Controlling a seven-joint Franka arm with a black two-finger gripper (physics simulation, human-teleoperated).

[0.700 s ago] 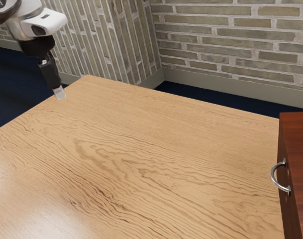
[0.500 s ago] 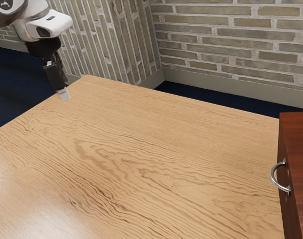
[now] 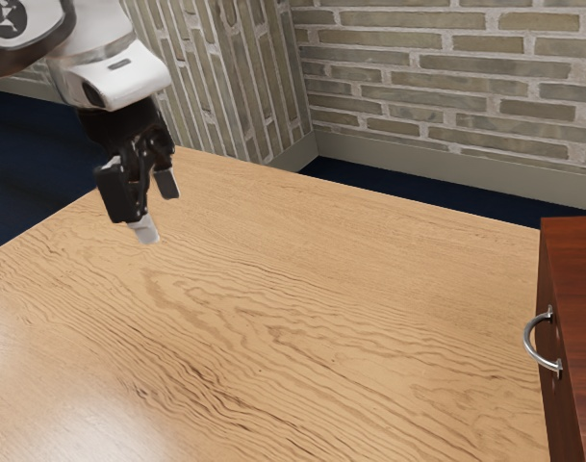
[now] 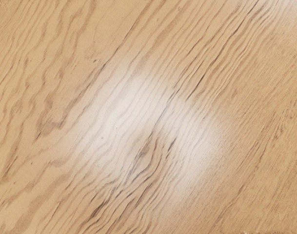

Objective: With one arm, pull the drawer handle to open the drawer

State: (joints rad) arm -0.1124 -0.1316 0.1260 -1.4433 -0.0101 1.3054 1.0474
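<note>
A dark red wooden drawer cabinet stands at the exterior view's right edge, with a curved silver handle on its front face. The drawer front sits flush with the cabinet. My black gripper hangs over the table's far corner at the exterior view's left, far from the handle. Its two fingers stand apart with nothing between them, so it is open. The wrist view looks straight down on bare wood grain with a pale glare patch.
The wooden table stretches wide between my gripper and the cabinet. Brick walls rise behind it, and dark blue floor lies beyond its far edges.
My hand has moved toward the exterior view's right and lower over the table, and it has turned so that both fingers now show apart. The cabinet and handle are unchanged.
</note>
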